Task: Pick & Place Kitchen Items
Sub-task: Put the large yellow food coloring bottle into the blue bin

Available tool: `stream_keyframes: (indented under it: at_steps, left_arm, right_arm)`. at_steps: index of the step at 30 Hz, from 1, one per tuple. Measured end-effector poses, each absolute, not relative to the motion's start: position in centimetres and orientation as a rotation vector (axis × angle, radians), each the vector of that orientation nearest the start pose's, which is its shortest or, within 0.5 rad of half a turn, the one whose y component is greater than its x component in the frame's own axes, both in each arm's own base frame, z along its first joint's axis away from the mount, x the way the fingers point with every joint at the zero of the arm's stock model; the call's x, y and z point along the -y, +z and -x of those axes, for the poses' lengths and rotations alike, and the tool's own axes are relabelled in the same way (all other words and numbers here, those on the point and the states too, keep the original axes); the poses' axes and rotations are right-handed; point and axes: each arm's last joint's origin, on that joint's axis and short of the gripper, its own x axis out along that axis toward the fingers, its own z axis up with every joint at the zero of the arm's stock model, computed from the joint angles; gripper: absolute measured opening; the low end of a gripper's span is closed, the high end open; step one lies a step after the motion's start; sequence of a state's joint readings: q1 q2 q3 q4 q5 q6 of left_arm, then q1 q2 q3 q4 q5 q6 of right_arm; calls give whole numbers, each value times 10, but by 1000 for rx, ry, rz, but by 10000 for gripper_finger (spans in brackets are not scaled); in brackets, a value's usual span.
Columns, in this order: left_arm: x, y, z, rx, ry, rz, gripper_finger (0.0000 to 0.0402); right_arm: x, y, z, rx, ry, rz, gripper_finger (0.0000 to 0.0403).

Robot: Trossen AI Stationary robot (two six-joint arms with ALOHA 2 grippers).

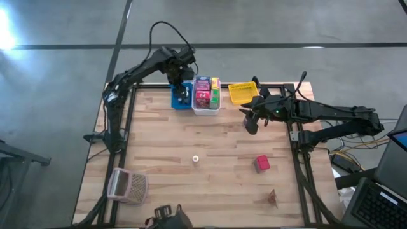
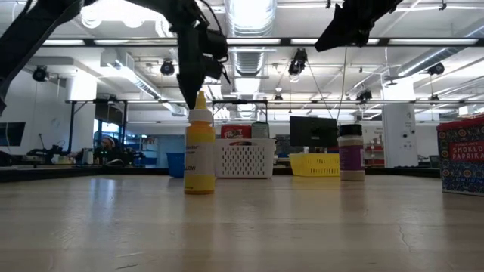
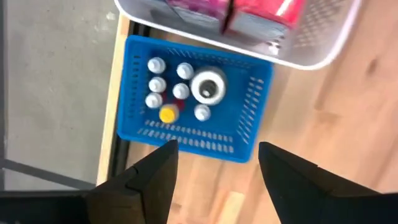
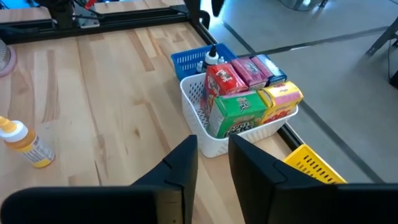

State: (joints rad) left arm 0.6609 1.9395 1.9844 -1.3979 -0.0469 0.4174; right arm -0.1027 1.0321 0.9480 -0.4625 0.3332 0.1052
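My left gripper (image 3: 214,165) hangs over the blue bin (image 3: 249,87) at the table's eleven o'clock, fingers spread and holding nothing; small jars (image 3: 208,87) stand inside the bin. The white bin (image 4: 205,134) just beside it is packed with boxes (image 4: 239,112). My right gripper (image 4: 213,158) floats near two o'clock beside the yellow bin (image 1: 243,93), fingers a narrow gap apart and empty. On the table I see a yellow bottle (image 2: 200,143) at centre, a red box (image 1: 262,163) toward four o'clock, and a spice jar (image 2: 351,152) standing farther back.
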Motion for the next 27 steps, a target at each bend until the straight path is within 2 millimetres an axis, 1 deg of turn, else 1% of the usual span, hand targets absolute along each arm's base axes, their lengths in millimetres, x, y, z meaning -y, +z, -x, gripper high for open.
stream_keyframes:
  at_steps: [2,5,10,15,18,21,24,27]
  left_arm:
    - [-223,335,-294,-1381,313,81,227]
    - [-201,344,-291,-1366,303,83,227]
    - [-149,350,-283,-1356,228,45,227]
    - [-93,353,-271,-1253,154,-3,227]
    - [-66,350,-263,-1155,112,-19,227]
    - [-46,341,-255,-1056,25,0,227]
    - [-31,328,-248,-1002,-56,43,227]
    - [-19,315,-242,-970,-85,47,227]
  right_arm:
    - [31,319,-213,-526,-454,-43,94]
    - [31,317,-213,-529,-455,-60,102]
    - [31,315,-213,-534,-443,-62,114]
    - [31,320,-212,-519,-440,-56,116]
    - [30,329,-208,-491,-426,-46,103]
    - [29,339,-198,-468,-376,-40,83]
    - [28,341,-180,-518,-345,-47,58]
    - [26,340,-156,-579,-352,-64,31]
